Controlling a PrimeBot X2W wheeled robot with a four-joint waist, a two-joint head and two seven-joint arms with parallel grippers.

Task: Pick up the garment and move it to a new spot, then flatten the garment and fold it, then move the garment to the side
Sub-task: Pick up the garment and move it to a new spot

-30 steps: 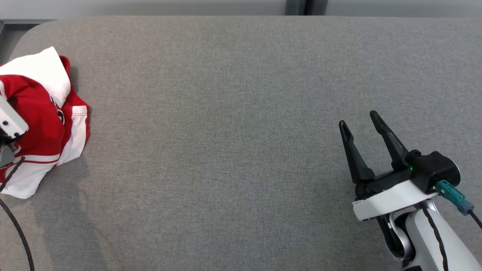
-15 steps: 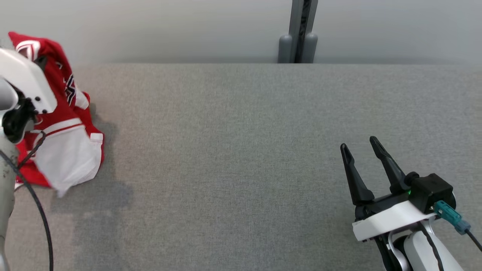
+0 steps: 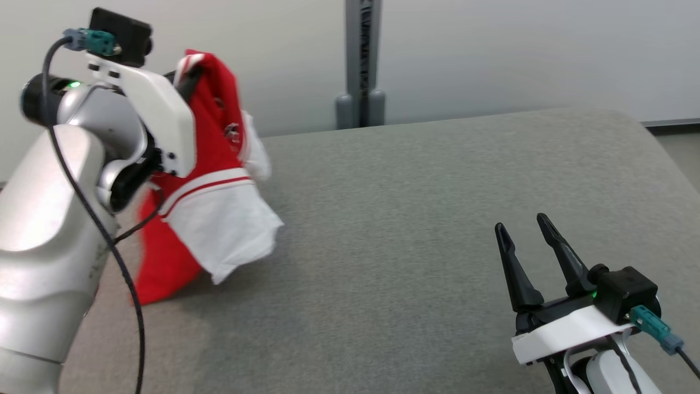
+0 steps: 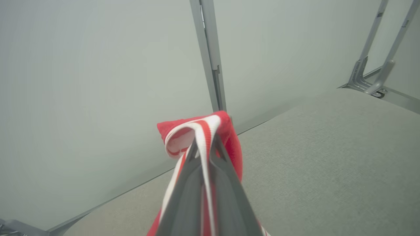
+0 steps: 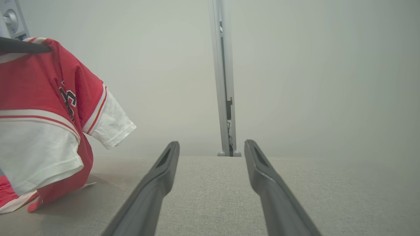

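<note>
The garment [image 3: 213,180] is a red and white jersey. It hangs from my left gripper [image 3: 187,79], which is shut on a striped edge of it, high over the left part of the grey table [image 3: 415,219]. The garment's lower end still touches the table. In the left wrist view my left gripper [image 4: 203,149] pinches the red and white trim of the garment [image 4: 231,141]. My right gripper [image 3: 519,224] stands open and empty low at the right. In the right wrist view my right gripper [image 5: 211,144] points at the far wall, with the garment [image 5: 39,98] hanging to the left.
A grey metal post [image 3: 360,60] stands against the pale wall behind the table's far edge. The table's right corner [image 3: 651,137] is rounded. A black cable [image 3: 117,257] runs down along my left arm.
My left gripper has lifted the garment from a heap on the table's left until it hangs high. The head camera has tilted up and turned. My right gripper stays open.
</note>
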